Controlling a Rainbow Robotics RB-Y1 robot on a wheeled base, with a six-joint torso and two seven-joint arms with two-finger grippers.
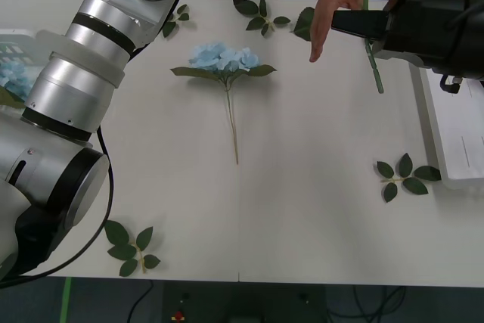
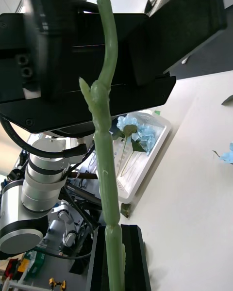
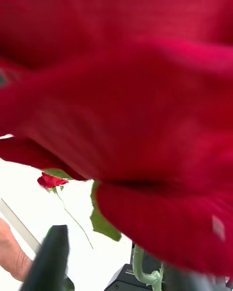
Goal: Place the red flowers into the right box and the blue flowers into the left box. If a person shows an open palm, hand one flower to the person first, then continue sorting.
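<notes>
Clamping a green stem (image 1: 371,51) beside the person's open hand (image 1: 333,7), the right gripper (image 1: 361,23) risks dropping the flower if it releases early.

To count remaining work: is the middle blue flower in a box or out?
Out: the blue flower lies on the bare table.
</notes>
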